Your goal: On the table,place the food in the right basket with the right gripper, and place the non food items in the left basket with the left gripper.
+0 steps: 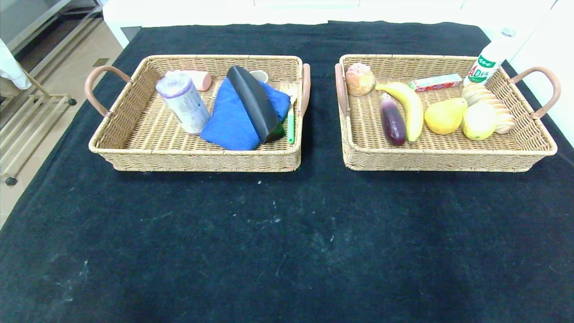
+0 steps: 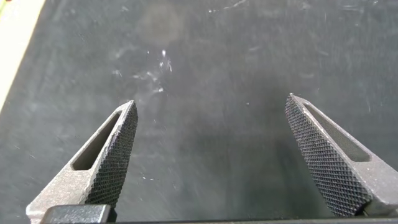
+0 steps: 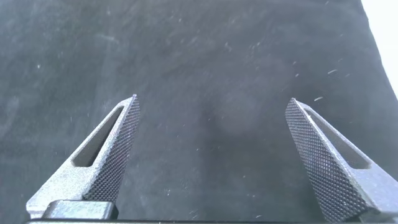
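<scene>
The left basket (image 1: 134,148) holds a wrapped roll (image 1: 183,103), a blue cloth (image 1: 233,116), a black curved item (image 1: 253,101), a pink item (image 1: 199,78) and a green-handled tool (image 1: 290,121). The right basket (image 1: 448,154) holds an eggplant (image 1: 392,120), a banana (image 1: 410,107), a pear (image 1: 445,116), a lemon (image 1: 479,121), bread (image 1: 489,101), a bun (image 1: 359,79), a small box (image 1: 436,82) and a bottle (image 1: 491,58). Neither arm shows in the head view. My left gripper (image 2: 211,109) is open and empty over bare black cloth. My right gripper (image 3: 213,106) is open and empty over bare cloth.
The black tablecloth (image 1: 287,233) covers the table in front of both baskets. A floor and metal rack (image 1: 27,103) lie off the table's left edge. The cloth's pale edge shows in the right wrist view (image 3: 385,37).
</scene>
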`<action>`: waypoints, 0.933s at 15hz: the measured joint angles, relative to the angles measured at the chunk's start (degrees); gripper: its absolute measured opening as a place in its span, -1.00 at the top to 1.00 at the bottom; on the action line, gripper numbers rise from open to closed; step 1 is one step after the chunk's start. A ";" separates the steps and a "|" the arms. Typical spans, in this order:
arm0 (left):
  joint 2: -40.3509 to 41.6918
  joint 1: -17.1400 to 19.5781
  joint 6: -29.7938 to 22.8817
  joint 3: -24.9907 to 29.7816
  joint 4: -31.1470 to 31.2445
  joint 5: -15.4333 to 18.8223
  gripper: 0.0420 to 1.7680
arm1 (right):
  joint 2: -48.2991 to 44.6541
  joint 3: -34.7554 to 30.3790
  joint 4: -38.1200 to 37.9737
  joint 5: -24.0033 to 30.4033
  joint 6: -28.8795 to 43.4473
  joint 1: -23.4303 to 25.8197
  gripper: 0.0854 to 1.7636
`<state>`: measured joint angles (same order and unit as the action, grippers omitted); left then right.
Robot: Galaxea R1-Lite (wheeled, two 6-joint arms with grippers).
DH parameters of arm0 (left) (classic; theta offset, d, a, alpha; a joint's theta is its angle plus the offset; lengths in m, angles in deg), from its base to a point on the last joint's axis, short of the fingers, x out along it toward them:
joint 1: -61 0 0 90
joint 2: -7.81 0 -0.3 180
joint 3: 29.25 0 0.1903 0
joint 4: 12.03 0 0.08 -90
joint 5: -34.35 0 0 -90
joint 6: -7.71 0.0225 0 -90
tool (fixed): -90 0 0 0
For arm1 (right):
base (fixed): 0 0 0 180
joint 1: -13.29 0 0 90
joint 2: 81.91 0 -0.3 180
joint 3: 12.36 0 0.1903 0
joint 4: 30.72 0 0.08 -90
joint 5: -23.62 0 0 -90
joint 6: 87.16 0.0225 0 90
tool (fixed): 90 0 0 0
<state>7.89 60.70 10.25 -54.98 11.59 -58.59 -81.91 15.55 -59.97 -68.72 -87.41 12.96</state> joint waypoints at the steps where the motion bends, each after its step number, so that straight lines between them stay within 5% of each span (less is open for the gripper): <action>1: 0.00 -0.01 -0.11 0.17 0.09 0.00 -0.94 | -0.02 -0.45 -0.11 1.41 0.73 0.00 -0.93; 11: 0.00 0.02 -0.74 0.63 -0.09 1.40 -0.94 | 0.00 -1.88 0.77 1.83 1.23 0.02 -0.94; 14: 0.00 0.02 -1.27 0.80 -0.32 1.73 -0.94 | 0.00 -3.51 9.46 1.85 -0.66 0.02 -0.94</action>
<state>7.89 60.73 8.98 -54.17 11.27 -56.85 -81.91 12.04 -50.51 -66.86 -88.07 12.99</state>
